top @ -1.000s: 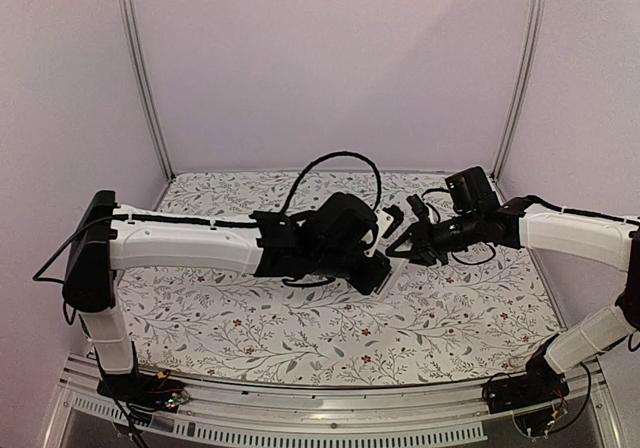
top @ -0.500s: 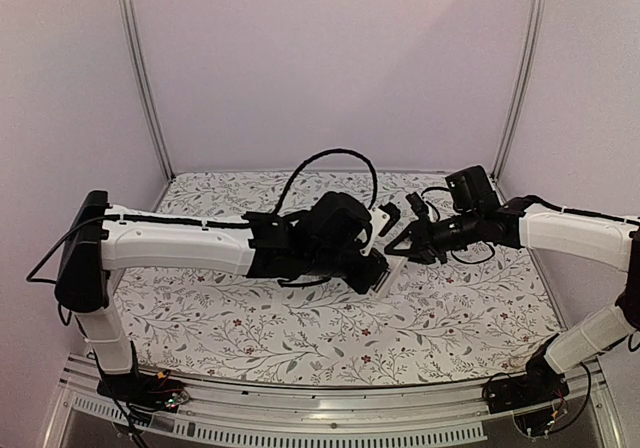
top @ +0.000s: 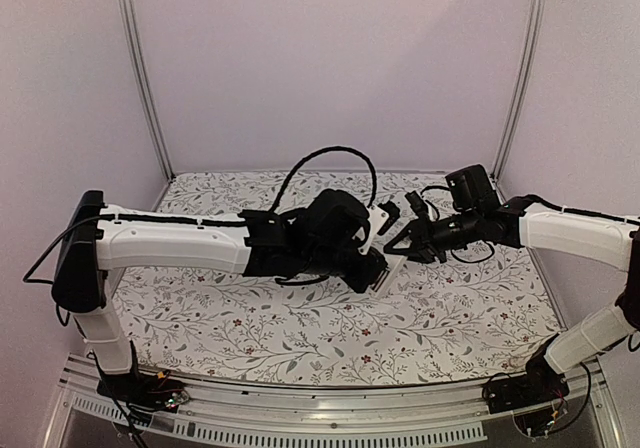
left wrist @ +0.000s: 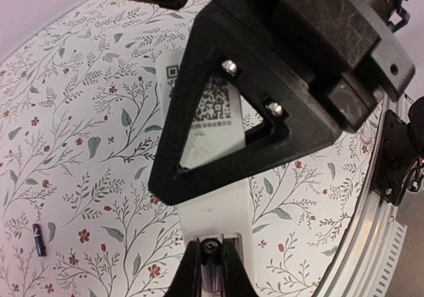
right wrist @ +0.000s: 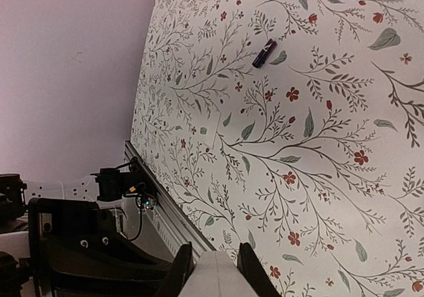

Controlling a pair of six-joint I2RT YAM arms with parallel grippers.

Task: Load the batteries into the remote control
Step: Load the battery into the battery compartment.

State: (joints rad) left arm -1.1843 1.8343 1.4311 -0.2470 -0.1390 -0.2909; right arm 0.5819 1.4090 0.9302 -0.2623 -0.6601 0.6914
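- Top view, centre of the frame: left gripper [top: 372, 268] and right gripper [top: 393, 249] meeting tip to tip, low over a table [top: 450, 318] covered in a leaf-and-flower print.
- Left wrist view, bottom centre: left fingers [left wrist: 193, 274] pressed in on a slim dark battery [left wrist: 211, 278], its metal end pointing up the frame.
- Directly beneath that battery: the remote control [left wrist: 218, 214], a white bar running from the bottom centre up toward the middle of the frame, with a QR-code label on the visible face.
- At the bar's near end, under the battery: a small opening; cannot tell whether the battery sits inside it or just above it.
- Across the middle of the same view: a black triangular finger of the right gripper lying over the remote control, the label showing through its open centre.
- Right wrist view, bottom centre: right fingers [right wrist: 182, 270] pinching the white end of the remote control from both sides.
- Loose on the print: a second battery [left wrist: 39, 238], lower left in the left wrist view and upper middle in the right wrist view, well apart from the remote control.
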